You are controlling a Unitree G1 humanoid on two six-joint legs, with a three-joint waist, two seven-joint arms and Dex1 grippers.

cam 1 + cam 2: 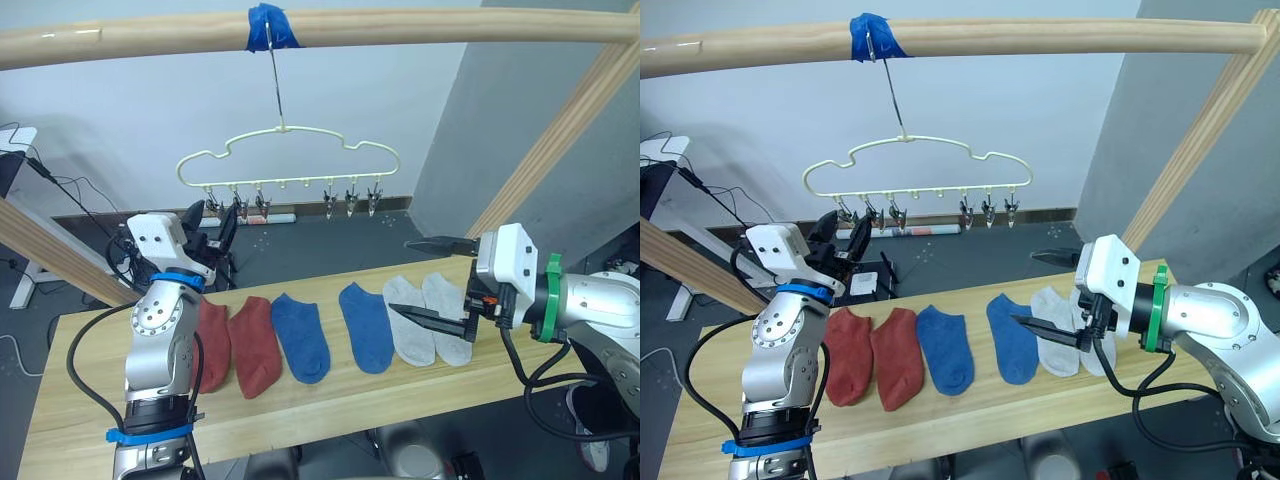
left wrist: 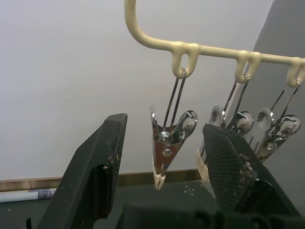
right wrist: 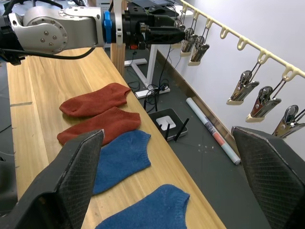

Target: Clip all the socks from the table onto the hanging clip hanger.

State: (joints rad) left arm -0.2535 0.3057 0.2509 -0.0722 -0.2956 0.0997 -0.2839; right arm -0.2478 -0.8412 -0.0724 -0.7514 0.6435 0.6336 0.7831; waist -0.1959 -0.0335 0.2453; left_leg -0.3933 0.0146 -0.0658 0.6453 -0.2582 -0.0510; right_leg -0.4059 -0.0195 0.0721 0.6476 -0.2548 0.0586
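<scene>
Six socks lie in a row on the table [image 1: 320,415]: two rust-red [image 1: 212,345] [image 1: 256,345], two blue [image 1: 300,335] [image 1: 366,325], two light grey [image 1: 408,318] [image 1: 447,315]. The cream clip hanger [image 1: 285,150] hangs above the table's far edge, and its metal clips are all bare. My left gripper [image 1: 212,222] is raised and open, its fingers on either side of the hanger's leftmost clip [image 2: 167,148] without touching it. Over the grey socks, my right gripper [image 1: 400,278] stands wide open and holds nothing.
The hanger's hook hangs from a round wooden pole [image 1: 420,25] at a patch of blue tape [image 1: 270,28]. Slanted poles [image 1: 560,140] rise at the right and left ends of the table. Cables and a small black device [image 3: 167,125] lie on the floor behind.
</scene>
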